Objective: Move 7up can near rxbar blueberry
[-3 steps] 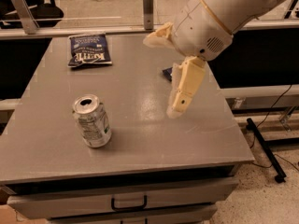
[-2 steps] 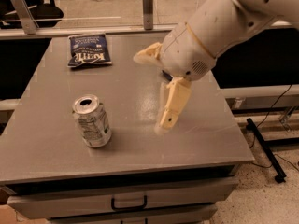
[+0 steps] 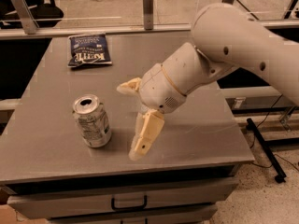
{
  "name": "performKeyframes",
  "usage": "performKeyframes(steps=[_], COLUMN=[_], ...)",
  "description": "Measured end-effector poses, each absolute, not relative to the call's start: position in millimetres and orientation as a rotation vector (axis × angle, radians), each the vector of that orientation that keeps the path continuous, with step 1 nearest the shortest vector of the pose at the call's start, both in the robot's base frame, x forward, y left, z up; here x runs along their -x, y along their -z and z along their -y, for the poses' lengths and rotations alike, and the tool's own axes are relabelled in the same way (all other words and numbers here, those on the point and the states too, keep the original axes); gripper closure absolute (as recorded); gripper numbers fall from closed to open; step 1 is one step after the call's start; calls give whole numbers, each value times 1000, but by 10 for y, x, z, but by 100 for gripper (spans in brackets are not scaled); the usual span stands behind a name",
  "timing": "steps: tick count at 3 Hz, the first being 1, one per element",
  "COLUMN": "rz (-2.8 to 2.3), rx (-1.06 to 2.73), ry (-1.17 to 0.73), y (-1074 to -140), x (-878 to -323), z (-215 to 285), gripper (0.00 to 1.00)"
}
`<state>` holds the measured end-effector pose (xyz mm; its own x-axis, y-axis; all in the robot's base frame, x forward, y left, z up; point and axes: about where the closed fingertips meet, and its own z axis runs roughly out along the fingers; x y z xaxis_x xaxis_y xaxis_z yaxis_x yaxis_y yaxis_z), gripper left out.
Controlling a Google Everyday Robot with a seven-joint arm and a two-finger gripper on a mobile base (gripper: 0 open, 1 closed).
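Observation:
The 7up can (image 3: 92, 120) stands upright on the grey table (image 3: 46, 143), near its front left, with its pull-tab top open to view. My gripper (image 3: 128, 122) is open and empty, just to the right of the can and a small gap away from it. One finger (image 3: 146, 135) points down toward the table's front; the other finger (image 3: 128, 87) points left, behind the can. The rxbar blueberry is hidden, with my arm covering the right middle of the table.
A dark-blue chip bag (image 3: 88, 49) lies at the back left of the table. A drawer with a handle (image 3: 128, 202) sits below the front edge. Rails and posts (image 3: 148, 7) run behind the table. A black stand leg (image 3: 266, 148) is on the floor at right.
My gripper has moved left and toward the front of the table, coming close beside the can. The can has not moved.

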<state>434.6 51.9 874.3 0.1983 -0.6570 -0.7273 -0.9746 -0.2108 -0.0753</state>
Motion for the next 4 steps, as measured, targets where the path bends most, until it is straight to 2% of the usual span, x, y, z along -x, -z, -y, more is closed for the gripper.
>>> performKeyframes(steps=[2,3,4], rz=[-1494,-1472,-1456], rx=[1821,1776,1733], ry=[-959,-996,-1003], y=[-8582,-8567,-8608], x=[-4216,-4184,-4200], z=[-962,-1135,-1189], gripper=[0,18,41])
